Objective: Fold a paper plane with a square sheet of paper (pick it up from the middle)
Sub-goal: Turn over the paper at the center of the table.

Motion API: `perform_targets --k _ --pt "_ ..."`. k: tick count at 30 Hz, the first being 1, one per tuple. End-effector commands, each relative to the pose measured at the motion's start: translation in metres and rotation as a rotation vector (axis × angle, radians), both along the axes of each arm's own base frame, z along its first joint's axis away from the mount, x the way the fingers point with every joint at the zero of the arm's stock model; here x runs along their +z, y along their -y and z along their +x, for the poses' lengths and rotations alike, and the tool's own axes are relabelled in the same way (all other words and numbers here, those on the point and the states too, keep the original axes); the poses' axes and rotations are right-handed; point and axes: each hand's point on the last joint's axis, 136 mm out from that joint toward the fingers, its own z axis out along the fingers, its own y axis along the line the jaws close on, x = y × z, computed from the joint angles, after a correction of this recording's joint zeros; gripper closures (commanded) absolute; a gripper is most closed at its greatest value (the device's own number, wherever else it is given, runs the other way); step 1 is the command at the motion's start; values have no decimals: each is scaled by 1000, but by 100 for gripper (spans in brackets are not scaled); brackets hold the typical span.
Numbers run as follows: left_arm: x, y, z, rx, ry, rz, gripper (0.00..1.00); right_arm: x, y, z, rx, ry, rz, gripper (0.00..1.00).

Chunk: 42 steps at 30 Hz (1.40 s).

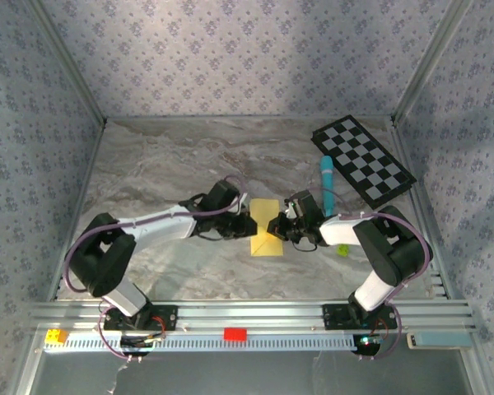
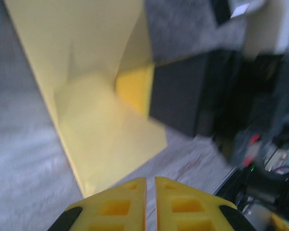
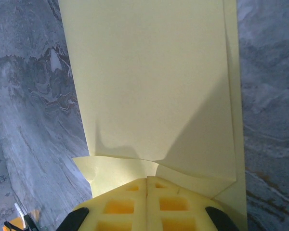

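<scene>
One square sheet of paper (image 1: 263,216) — one marker (image 1: 326,183), one checkered board (image 1: 363,160).

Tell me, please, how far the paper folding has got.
Done: the sheet of paper looks folded into a two-layer rectangle. In hand: the left gripper and right gripper, both shut, sit at its edges, one flap lifted. Remaining: no pointed nose or wings yet.

Yellow paper (image 1: 263,228) is lying mid-desk (image 1: 173,156), folded over into a tall narrow strip. A second layer peeks out along one long side, and the near edge curls up a bit.
</scene>
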Motion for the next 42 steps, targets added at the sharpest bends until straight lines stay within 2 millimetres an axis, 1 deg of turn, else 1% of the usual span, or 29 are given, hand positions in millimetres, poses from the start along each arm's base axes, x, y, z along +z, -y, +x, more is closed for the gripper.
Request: perform_targets --k 1,3,5,7,9,11,13,15,17,19,24,27,32,36,42 --pt "-9 8 13 -52 -11 34 89 3 4 0 8 -2 -26 93" --pt "-19 13 18 -65 -35 60 91 9 3 3 5 13 -16 92" --pt "-34 14 21 -67 -65 94 92 15 4 4 0 22 -12 91" --pt "-48 16 21 -72 -89 105 93 21 5 4 -5 34 -10 88" --pt "-56 17 21 -76 -99 110 93 26 9 2 -17 38 -21 87" --pt "-64 13 20 -81 -106 141 94 27 17 -5 -36 24 -50 84" --pt "-69 10 18 -84 -108 160 94 32 24 -13 -52 30 -59 83" --pt "-73 7 16 -86 -110 170 94 32 35 -25 -87 14 -95 78" --pt "-75 5 15 -86 -109 177 94 30 44 -35 -106 -5 -133 73" --pt "-77 4 13 -88 -114 177 94 30 48 -43 -111 -16 -142 69" --pt "-78 2 10 -61 -127 163 94 30 41 -59 -93 -38 -133 63" --pt "-78 0 8 -42 -135 156 95 28 36 -63 -80 -50 -144 62" --pt "-76 0 8 -25 -136 149 95 14 38 -66 -121 -112 -171 59" --pt "-74 0 9 -13 -134 143 95 14 29 -64 -111 -109 -146 58" --pt "-71 2 10 -6 -134 133 95 7 26 -65 -106 -132 -147 55"
